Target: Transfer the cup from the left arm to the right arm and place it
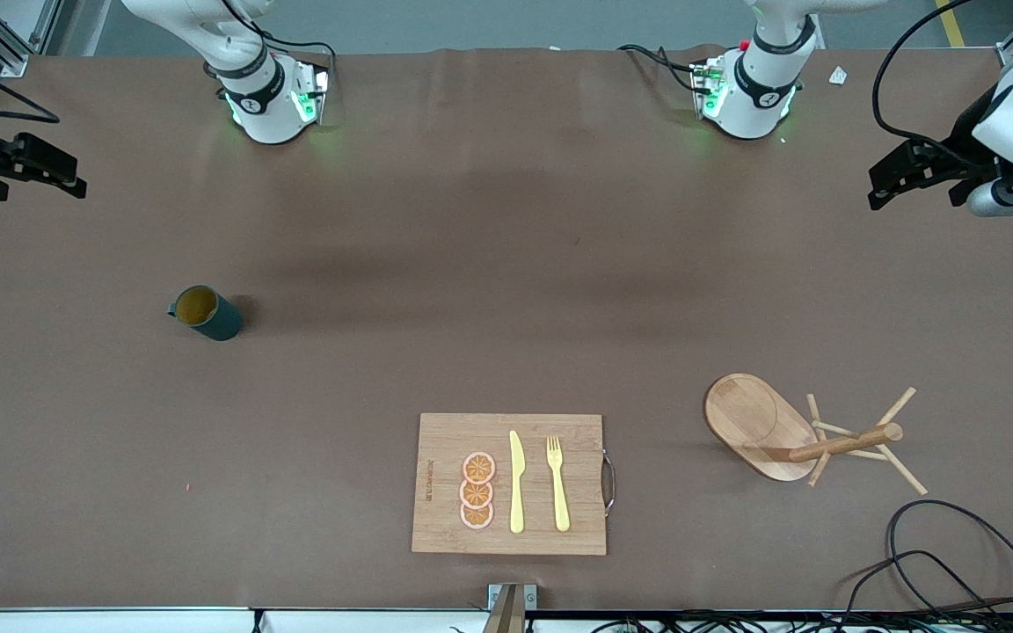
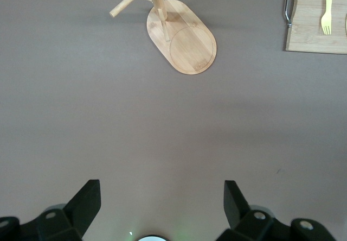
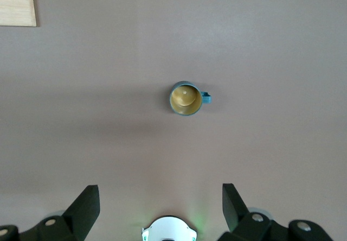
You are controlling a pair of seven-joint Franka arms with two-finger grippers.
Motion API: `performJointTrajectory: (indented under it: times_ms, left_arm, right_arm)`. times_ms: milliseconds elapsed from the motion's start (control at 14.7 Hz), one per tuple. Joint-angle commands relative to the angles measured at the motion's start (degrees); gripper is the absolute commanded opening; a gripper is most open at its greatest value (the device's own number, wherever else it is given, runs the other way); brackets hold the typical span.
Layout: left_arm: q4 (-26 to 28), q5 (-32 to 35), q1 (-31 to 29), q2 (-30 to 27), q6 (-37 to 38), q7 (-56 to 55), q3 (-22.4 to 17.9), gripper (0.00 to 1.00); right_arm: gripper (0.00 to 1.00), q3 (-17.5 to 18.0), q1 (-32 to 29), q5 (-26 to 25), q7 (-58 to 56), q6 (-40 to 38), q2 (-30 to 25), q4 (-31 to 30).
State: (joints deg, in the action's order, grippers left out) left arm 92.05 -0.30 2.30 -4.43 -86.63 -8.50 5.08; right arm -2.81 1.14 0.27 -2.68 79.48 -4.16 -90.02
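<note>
While both arms hang raised at the 2 ends of the table, the cup [image 1: 206, 313] stands upright on the brown table [image 1: 506, 264] toward the right arm's end, well apart from everything else, its handle turned toward that end's edge. The right gripper [image 1: 40, 171] hovers near that end's edge with its fingers spread wide and nothing between them, and its wrist view looks straight down on the cup [image 3: 186, 99]. The left gripper [image 1: 898, 176] hovers over the left arm's end, fingers likewise wide apart and holding nothing; below it, nearer the front edge, lies a wooden mug stand [image 1: 788, 431]. A cutting board [image 1: 506, 483] with 1 knife [image 1: 516, 482], 1 fork [image 1: 557, 483] and 3 orange slices [image 1: 477, 491] sits at the middle of the front edge. With the cup on the right arm's side and neither gripper on it, this would fit a cup already passed over and set down, or one waiting to be fetched; the pictures do not settle which.
</note>
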Motion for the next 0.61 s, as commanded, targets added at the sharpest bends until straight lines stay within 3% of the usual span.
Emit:
performJointTrajectory:
  times_ms: [0,544]
  left_arm:
    - [-0.55,0.74,-0.28,-0.06,-0.12,2.43,0.20,1.00]
    - [-1.70,0.83,-0.28,0.82,-0.03,2.52,0.28,1.00]
  right_arm:
    - [1.00,-0.53,0.27,-0.10,0.66,1.47,-2.87,-2.88]
    - [1.00,-0.62,0.09,-0.71,0.39,3.31,-3.84,-2.97]
